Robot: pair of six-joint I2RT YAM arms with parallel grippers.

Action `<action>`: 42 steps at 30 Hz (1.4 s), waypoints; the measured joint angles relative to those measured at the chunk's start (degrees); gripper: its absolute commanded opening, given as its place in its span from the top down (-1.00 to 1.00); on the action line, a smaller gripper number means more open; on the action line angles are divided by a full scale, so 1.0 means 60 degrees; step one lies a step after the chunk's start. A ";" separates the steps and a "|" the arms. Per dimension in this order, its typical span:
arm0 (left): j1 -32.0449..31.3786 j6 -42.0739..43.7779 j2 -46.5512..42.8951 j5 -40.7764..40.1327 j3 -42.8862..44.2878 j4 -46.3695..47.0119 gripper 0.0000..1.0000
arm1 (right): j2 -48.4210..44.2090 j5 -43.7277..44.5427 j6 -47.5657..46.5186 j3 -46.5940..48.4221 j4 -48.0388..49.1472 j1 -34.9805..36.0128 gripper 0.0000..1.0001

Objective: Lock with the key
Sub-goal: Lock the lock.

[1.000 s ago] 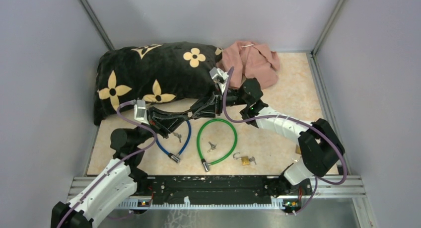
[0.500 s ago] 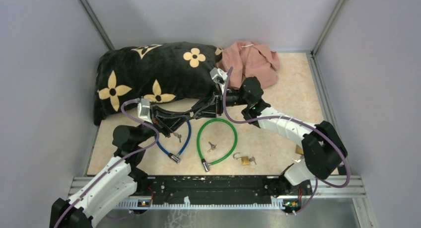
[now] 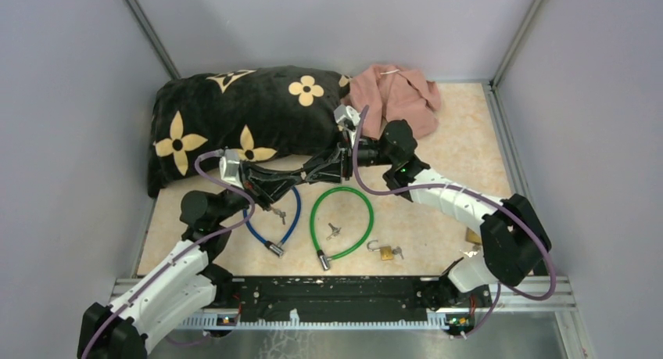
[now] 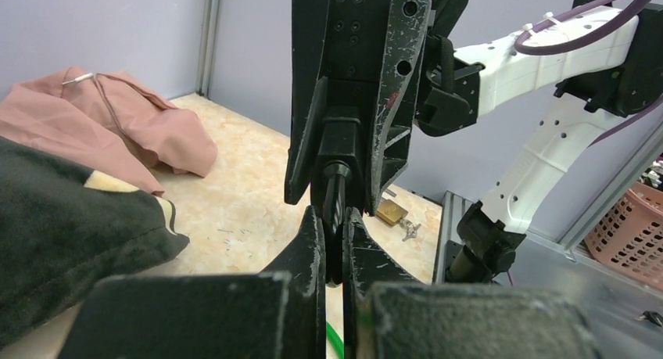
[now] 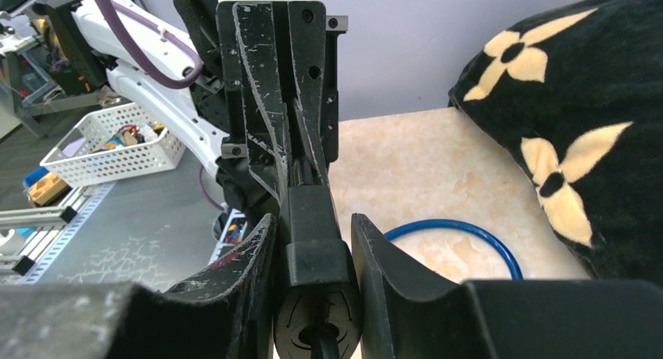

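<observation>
My two grippers meet tip to tip above the table, in front of the pillow. The right gripper (image 5: pixel 313 227) is shut on a black lock body (image 5: pixel 311 218), and the lock's round face shows at the bottom of the right wrist view. My left gripper (image 4: pixel 335 222) is shut on the dark head of a key (image 4: pixel 336 191), and the key points into the lock body (image 4: pixel 342 144) held opposite. From above, the left gripper (image 3: pixel 291 181) and the right gripper (image 3: pixel 322 170) form one dark line, with the lock hidden between them.
A black pillow (image 3: pixel 234 116) with cream flowers lies behind the grippers, a pink cloth (image 3: pixel 399 97) to its right. On the table lie a blue cable lock (image 3: pixel 271 235), a green cable lock (image 3: pixel 342 218), loose keys (image 3: pixel 334 231) and a brass padlock (image 3: pixel 385 253).
Both arms have shifted slightly, the left wrist up and to the right, the right elbow outward. The grippers stay joined at the lock, each with the same hold.
</observation>
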 measured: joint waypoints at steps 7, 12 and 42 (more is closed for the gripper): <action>-0.0317 0.0138 0.0590 0.0000 0.0168 -0.0011 1.00 | -0.0313 0.0120 -0.0433 -0.0022 -0.0871 -0.0073 1.00; -0.0412 0.0197 0.0688 0.0004 0.0251 -0.0102 1.00 | -0.0634 0.0452 -0.0597 -0.0284 -0.1093 -0.0073 1.00; 0.1606 -0.1512 -0.3042 0.2809 -0.0933 -0.2801 1.00 | -0.3096 0.1395 -0.2211 -0.0186 -0.6972 -0.0033 -0.55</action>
